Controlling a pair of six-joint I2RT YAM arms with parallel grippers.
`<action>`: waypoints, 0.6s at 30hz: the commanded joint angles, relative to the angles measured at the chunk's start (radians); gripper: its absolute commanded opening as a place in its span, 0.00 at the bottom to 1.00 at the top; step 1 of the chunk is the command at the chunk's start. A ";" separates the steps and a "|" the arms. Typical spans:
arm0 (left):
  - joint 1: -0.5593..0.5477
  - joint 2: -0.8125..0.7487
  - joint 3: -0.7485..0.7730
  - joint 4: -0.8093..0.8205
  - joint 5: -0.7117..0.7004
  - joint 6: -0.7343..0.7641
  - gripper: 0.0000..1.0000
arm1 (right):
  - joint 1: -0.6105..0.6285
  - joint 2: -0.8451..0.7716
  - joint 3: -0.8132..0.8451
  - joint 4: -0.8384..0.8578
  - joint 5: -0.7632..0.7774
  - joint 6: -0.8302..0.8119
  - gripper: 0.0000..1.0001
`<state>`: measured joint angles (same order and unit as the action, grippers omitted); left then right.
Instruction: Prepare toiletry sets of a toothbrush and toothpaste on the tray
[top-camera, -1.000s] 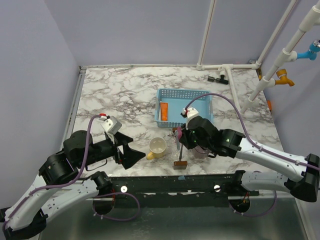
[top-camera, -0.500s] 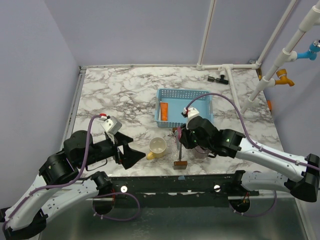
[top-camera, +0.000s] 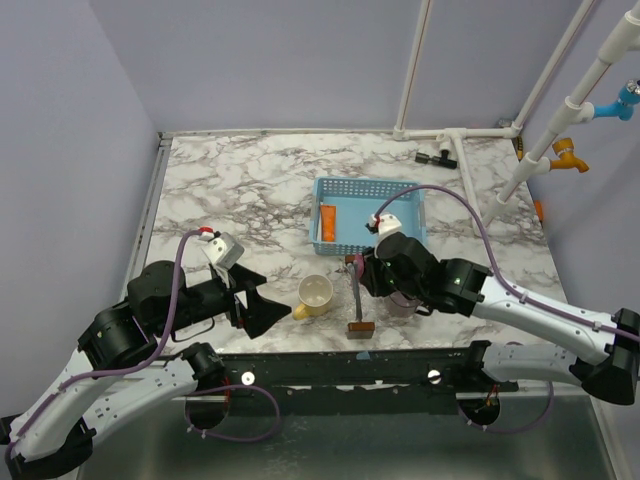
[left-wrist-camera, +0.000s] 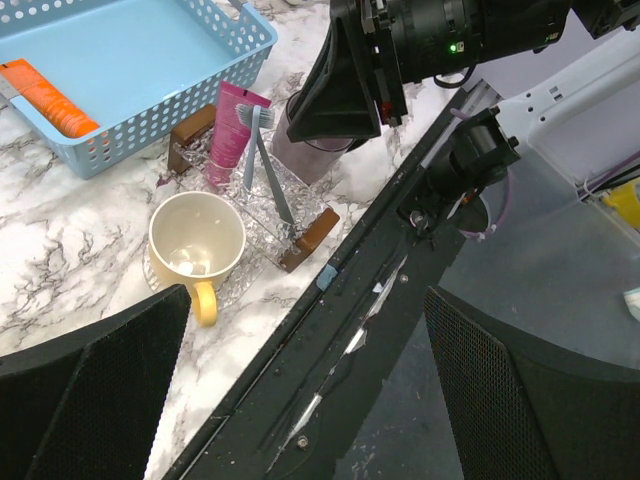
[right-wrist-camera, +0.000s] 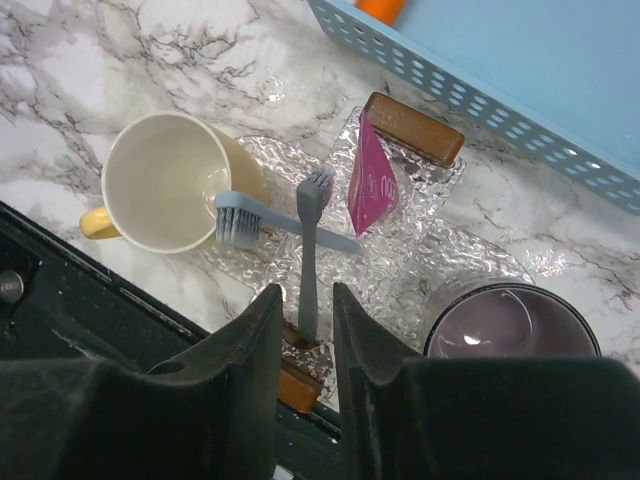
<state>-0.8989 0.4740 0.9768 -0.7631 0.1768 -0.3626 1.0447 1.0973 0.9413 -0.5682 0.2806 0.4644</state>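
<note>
right gripper (right-wrist-camera: 305, 310), jaws narrowly parted and empty, hovers above the darker toothbrush (right-wrist-camera: 307, 250) on the clear tray (right-wrist-camera: 440, 250) beside pink toothpaste (right-wrist-camera: 372, 185), its handle aligned with the gap; left gripper (left-wrist-camera: 305, 300) gapes wide, farther off.

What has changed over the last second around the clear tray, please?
The right pincer has parted its jaws a little above the grey toothbrush, which is still on the clear tray beside the pink toothpaste. The left pincer stayed wide open, and the mug and blue basket have not moved.
</note>
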 joint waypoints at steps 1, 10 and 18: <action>-0.005 0.002 0.007 0.004 0.027 0.001 0.99 | 0.005 -0.033 0.041 -0.026 0.062 0.017 0.32; -0.005 -0.001 -0.001 -0.011 -0.004 -0.001 0.99 | 0.005 -0.116 0.064 -0.035 0.117 0.033 0.53; -0.005 0.004 0.013 -0.043 -0.093 0.003 0.99 | 0.005 -0.134 0.118 -0.113 0.230 0.051 0.67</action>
<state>-0.8989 0.4740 0.9768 -0.7715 0.1589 -0.3630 1.0454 0.9741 1.0195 -0.6121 0.4065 0.4915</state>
